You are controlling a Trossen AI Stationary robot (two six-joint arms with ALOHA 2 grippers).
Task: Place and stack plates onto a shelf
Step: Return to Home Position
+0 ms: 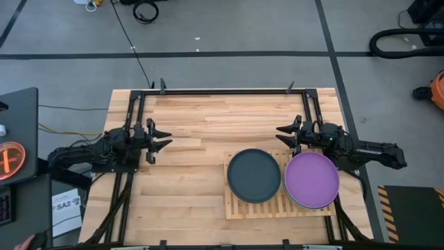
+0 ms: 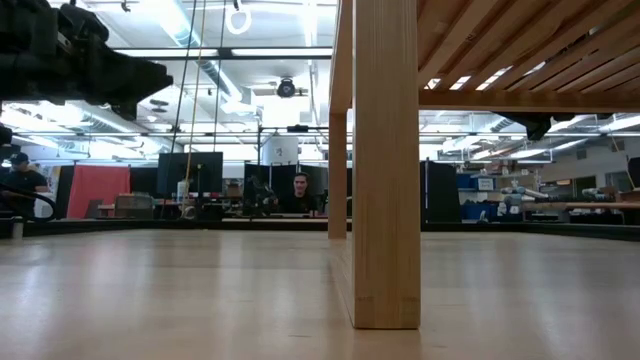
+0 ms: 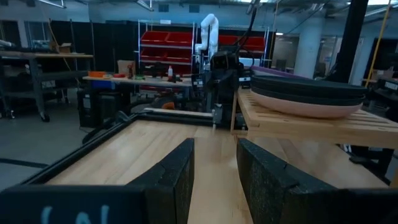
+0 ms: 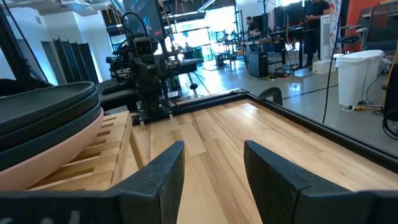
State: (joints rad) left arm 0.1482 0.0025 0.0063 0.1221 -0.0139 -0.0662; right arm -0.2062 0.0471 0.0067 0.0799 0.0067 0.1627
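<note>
at 5 o'clock on the table (image 1: 187,208), nearest its front edge, the shelf (image 1: 277,208) carries every plate in view. there is a dark-topped stack (image 1: 254,176) and, just beside it at its 3 o'clock, a purple-topped stack (image 1: 311,180). no loose plate lies on the wood, so the stacking looks finished.

farther back, the left gripper (image 1: 166,138) hangs at 10 o'clock and the right gripper (image 1: 280,134) at 2 o'clock, just beyond the purple-topped stack. both have fingers apart and hold nothing. what's left, i'd judge, is only parking the arms.
</note>
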